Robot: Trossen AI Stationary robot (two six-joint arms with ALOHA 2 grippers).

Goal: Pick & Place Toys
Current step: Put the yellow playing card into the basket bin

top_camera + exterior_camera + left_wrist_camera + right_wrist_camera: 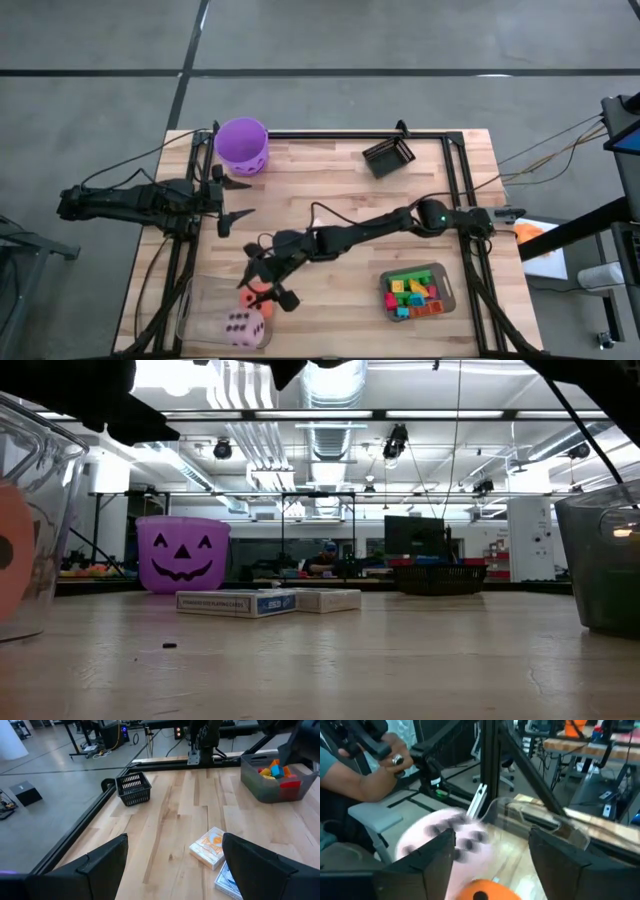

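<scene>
Toys lie around a clear plastic bin (pixel 190 310) at the table's (pixel 330 180) near-left corner. Left of everything, the left gripper (pixel 232 200) waits released beside the purple bucket (pixel 242 144). Into the bin falls a pink dotted die (pixel 243 327), with an orange die (pixel 257 296) at the bin's right rim, right under the right gripper (pixel 270 288), whose fingers stand apart, gripping nothing. Both dice look light, soft and bulky, so take them across flat faces. Right of the bin, small stiff bricks (pixel 412 292) fill a grey tray (pixel 446 288); pinch their flat sides.

Pink die (pixel 242 325) falling, orange die (pixel 250 296) in clear bin.
</scene>
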